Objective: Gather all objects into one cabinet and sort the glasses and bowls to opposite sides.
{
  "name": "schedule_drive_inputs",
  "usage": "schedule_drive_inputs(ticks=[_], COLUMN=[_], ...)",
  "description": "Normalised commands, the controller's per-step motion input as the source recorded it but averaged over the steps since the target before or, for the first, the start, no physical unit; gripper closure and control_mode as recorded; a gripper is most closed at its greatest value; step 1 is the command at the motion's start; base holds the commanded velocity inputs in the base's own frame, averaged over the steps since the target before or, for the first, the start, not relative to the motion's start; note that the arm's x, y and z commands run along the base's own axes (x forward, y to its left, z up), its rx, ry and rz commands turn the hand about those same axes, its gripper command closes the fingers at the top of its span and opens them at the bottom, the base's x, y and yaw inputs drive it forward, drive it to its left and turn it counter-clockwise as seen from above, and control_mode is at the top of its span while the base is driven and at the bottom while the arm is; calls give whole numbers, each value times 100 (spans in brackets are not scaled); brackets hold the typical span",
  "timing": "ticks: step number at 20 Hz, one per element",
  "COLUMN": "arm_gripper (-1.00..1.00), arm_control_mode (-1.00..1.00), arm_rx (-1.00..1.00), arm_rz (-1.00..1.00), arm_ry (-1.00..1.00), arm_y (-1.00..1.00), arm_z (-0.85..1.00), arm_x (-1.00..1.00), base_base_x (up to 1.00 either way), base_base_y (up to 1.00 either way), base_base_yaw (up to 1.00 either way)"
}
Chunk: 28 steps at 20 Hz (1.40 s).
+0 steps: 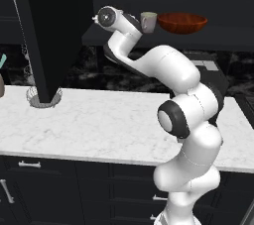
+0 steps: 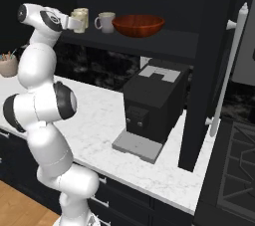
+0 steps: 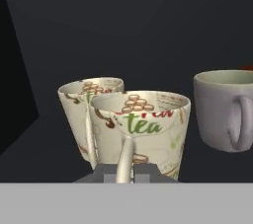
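Placing a tumbler on the cabinet shelf, risk of knocking its neighbours

Standing by the marble counter [image 1: 99, 125], the biggest thing is the white arm [image 1: 186, 120], reaching up and back into the black cabinet [image 2: 164, 43]. Its dark shelf carries everything the task wants.

Right end of the shelf: the red-brown bowl [image 2: 138, 25], wide and shallow, upright. Just left of it, the greyish-white cup [image 2: 105, 22], handle away from the bowl side in the right base view, a small gap between them. Left end: two cream tumblers. The near tumbler [image 3: 141, 134] is at the gripper [image 3: 125, 171]; the far tumbler [image 3: 85, 114] sits just behind it and looks to be touching or nearly so, can't tell which.

Gripper: jaws nearly pressed together, pinching the near tumbler's handle, one finger on either side of it. Whether the tumbler's base is already down on the shelf is hidden.

What could go wrong, my guess: letting go with the tumbler not flat would tip it into the far tumbler. Pulling back with a finger dragging on the handle could haul it off the shelf edge onto the counter. A sideways swing to the right would clip the cup and shove it into the bowl.

Coffee machine [image 2: 152, 105] sits below on the counter, well clear.
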Motion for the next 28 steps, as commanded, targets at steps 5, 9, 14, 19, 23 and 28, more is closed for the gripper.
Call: schedule_drive_inputs(ticks=[5,9,14,19,23,28], arm_gripper=[100,100,-100,-100,-100,-100], arm_control_mode=[-100,-100,-100,-100,-100,-100], arm_rx=[-3,-3,-3,-1,0,0], arm_rz=[0,0,0,0,-1,-1], arm_ry=[0,0,0,0,0,0], arm_y=[0,0,-1,-2,-19,-5], arm_z=[-15,-18,-28,-4,0,6], arm_x=[34,20,9,0,-18,-38], base_base_x=[0,0,0,0,0,0], base_base_y=[0,0,0,0,0,0], base_base_yaw=[0,0,0,0,0,0])
